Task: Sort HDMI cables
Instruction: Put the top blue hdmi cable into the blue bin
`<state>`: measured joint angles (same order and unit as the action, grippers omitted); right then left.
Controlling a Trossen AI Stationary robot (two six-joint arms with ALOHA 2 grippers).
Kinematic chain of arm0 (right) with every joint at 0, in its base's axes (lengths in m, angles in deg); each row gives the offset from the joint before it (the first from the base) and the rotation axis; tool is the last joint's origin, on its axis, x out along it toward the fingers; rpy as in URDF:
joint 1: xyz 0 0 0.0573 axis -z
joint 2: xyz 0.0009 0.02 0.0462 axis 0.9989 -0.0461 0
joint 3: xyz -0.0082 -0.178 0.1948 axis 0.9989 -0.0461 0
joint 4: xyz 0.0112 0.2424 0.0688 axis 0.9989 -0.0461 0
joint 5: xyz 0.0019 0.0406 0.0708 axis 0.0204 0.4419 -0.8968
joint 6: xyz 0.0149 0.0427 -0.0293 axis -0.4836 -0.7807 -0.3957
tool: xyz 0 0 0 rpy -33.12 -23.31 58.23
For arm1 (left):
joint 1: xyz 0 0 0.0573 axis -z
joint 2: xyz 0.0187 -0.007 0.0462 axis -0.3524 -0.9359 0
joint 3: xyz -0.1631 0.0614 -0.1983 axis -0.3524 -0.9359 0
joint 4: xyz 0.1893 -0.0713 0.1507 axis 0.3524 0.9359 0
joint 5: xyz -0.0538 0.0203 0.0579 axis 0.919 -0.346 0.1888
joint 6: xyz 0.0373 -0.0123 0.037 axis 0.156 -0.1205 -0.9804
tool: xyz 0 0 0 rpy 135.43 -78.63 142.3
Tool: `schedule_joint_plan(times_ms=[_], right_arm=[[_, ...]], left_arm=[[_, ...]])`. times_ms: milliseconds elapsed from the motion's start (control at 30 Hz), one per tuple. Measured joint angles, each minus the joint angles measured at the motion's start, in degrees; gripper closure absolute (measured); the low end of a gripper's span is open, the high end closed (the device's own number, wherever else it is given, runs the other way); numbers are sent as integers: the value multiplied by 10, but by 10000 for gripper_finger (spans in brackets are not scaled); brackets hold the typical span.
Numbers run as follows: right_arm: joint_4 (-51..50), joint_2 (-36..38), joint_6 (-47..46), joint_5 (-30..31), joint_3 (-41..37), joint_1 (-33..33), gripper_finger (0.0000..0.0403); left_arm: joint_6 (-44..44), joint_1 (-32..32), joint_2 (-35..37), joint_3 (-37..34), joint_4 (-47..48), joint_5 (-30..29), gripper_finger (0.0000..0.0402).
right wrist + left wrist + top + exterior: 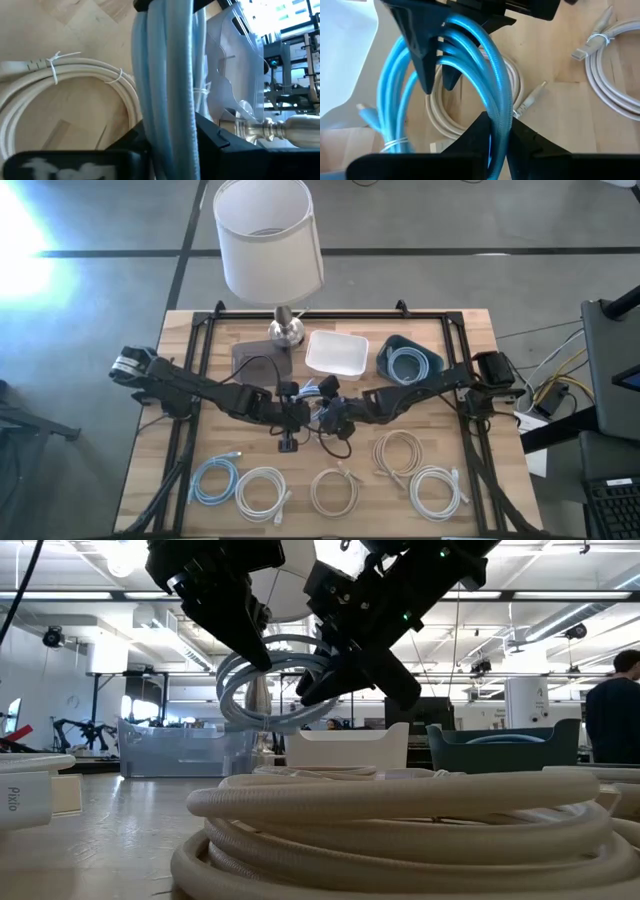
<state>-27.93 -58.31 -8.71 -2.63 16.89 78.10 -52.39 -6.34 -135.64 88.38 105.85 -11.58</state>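
High view: both hands are seen meeting just in front of the white tray (335,352), the left hand (300,402) and right hand (332,408) clenched on one light blue coil (318,390). Low view alone shows this coil (275,680) lifted clear of the surface (470,430). Another blue coil (408,364) is seen in the teal bin (390,350) beside the tray.

Blue coil (272,688) aloft, others tabled
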Motion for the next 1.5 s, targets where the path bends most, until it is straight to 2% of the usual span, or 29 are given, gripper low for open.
schedule_joint_plan(times_ms=[233, 467, 567, 733, 833, 1100, 1200, 1367, 1500], right_arm=[[-4, 0, -3, 3, 0, 0, 382], [-12, 0, -59, 19, 0, 0, 385], [-41, 4, -121, 58, 0, -1, 385], [-78, 23, -210, 70, 0, 1, 385], [-100, 39, -276, 120, 0, 0, 385], [-324, 128, -498, 198, 1, 8, 385], [-391, 180, -582, 205, 1, 8, 385], [-466, 283, -667, 155, -3, 8, 385], [-560, 367, -752, 148, -17, 23, 385]], left_arm=[[5, 0, 0, -1, 2, -31, 347], [-16, 0, 0, -1, 0, -40, 290], [-15, 0, 0, -1, 0, -88, 267], [-17, 0, 0, 0, 8, -195, 247], [-16, 0, 0, 4, 7, -250, 244], [-23, 2, 1, 21, 53, -412, 245], [-23, -1, 1, 22, 59, -422, 246], [-23, -2, 2, 18, 70, -422, 246], [-23, -4, 2, 18, 73, -422, 246]])
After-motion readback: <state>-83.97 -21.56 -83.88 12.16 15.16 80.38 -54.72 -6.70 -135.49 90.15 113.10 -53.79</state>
